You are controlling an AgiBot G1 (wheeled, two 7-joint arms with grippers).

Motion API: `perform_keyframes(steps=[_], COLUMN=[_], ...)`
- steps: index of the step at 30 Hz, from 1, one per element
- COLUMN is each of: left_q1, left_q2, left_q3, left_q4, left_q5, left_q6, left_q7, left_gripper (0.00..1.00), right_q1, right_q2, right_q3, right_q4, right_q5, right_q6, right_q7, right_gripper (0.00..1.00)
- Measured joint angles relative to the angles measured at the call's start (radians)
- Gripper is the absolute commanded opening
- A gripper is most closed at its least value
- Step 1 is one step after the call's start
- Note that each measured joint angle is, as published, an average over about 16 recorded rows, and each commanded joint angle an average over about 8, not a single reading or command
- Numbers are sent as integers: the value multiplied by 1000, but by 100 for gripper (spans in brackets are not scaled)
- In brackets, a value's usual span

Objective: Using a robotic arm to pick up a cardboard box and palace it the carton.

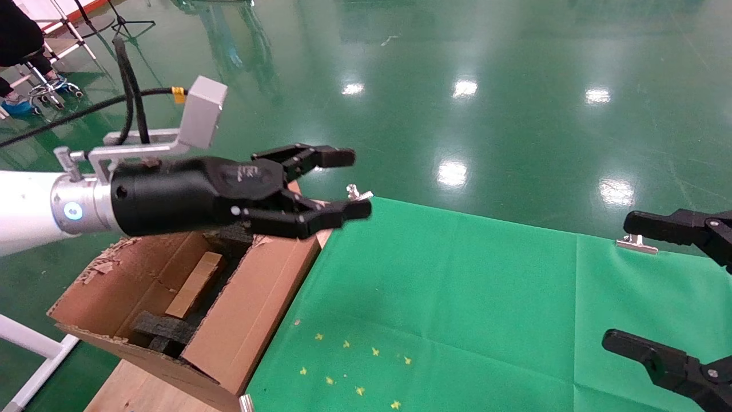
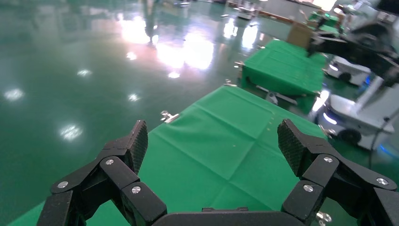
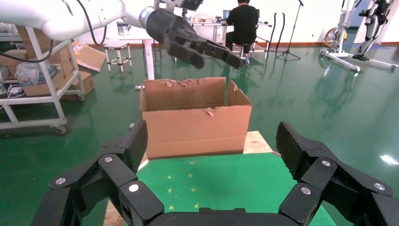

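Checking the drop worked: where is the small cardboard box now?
In the head view the cardboard box lies inside the carton on the robot's left, tilted among black foam pieces, below the open, empty left pincer.

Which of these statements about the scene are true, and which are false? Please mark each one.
1. The left tool is open and holds nothing. True.
2. The small box lies on the green cloth. False: it lies inside the carton, next to black foam.
3. The carton stands beside the green cloth, on the robot's left. True.
4. The right tool is shut on the small box. False: it is open and empty, over the cloth's right side.
5. The carton's flaps are folded shut. False: they stand up, and the top is open.
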Motion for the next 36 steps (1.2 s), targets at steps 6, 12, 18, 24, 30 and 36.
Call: perform_keyframes(steps=[6,12,18,24,30,36], left_q1=[63,127,185,222,233,227], left_q2=[1,2,3,3,3,3], left_q3=[-32,-64,-93,-112,-118,-115], left_q4=[-109,-219,-321,-384,-402,-391], left_q5=[-32,-63,-93,-113,-119,-116], left_q6=[-2,-4,-5,-6,-6,-7], left_q7=[49,99,144,170,178,174], left_gripper=[100,100,100,100,100,100], right_q1=[0,0,0,0,0,0], right_q2=[0,0,0,0,0,0], right_q3=[0,0,0,0,0,0], right_q4=[0,0,0,0,0,0], right_q5=[0,0,0,0,0,0], right_q6=[0,0,0,0,0,0], right_q7=[0,0,0,0,0,0], right_gripper=[100,100,100,100,100,100])
